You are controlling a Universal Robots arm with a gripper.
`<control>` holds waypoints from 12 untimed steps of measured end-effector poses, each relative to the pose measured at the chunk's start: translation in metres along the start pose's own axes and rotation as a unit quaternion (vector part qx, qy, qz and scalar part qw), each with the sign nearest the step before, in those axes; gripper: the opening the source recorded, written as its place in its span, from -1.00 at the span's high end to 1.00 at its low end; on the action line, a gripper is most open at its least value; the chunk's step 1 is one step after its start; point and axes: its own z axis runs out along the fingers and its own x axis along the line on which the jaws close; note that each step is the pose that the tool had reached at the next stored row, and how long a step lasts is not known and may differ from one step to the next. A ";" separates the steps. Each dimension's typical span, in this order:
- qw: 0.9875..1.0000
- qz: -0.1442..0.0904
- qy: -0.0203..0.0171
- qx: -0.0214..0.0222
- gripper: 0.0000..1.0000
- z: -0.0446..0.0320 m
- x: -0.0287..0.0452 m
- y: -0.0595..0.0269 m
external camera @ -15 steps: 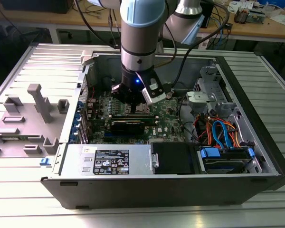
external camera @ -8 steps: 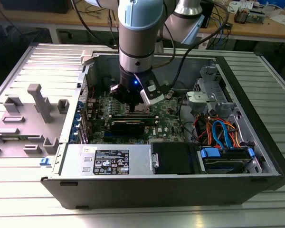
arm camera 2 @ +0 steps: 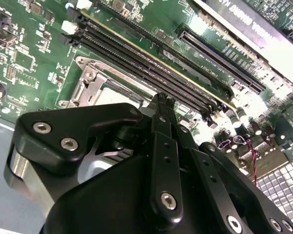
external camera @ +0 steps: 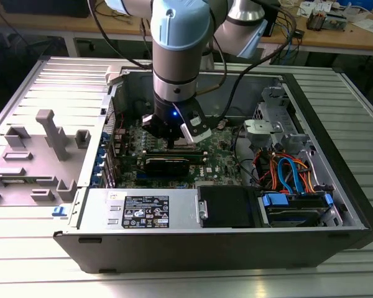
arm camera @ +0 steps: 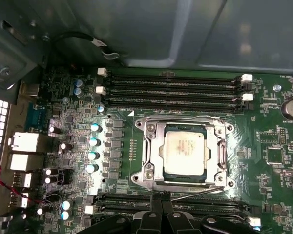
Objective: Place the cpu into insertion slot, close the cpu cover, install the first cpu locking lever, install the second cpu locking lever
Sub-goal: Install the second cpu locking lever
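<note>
- Open computer case (external camera: 224,242) lying on a ribbed metal worktop (external camera: 336,276); the green motherboard (arm camera: 78,122) forms its floor
- The cpu (arm camera: 185,148), dull silver top up, sits in the insertion slot (arm camera: 184,181) near the middle of the motherboard, flanked on two sides by rows of long black memory slots (arm camera: 176,90)
- The cpu cover (arm camera: 154,148), a silver frame with a square window, lies flat over the socket with the chip showing through the window
- A thin locking lever (arm camera: 195,193) runs along the socket edge nearest the end effector; whether it is latched cannot be told
- The arm (external camera: 177,43) reaches down into the case; the end effector (arm camera 2: 164,100) has its black fingertips (arm camera: 158,196) drawn close together, holding nothing, just above the board at the socket's edge beside the memory slots
- Grey plastic fixture (external camera: 46,149) rests on the worktop beside the case, toward the exterior view's left
- Black drive bay with blue and orange cables (external camera: 289,177) at the case's corner on the exterior view's right
</note>
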 end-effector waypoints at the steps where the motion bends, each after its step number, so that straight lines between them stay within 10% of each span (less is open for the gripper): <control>1: 1.000 -0.002 0.000 -0.002 0.79 0.0017 0.0017 -0.0009; 12: 1.000 -0.006 0.000 -0.008 0.79 0.0055 0.0044 -0.0019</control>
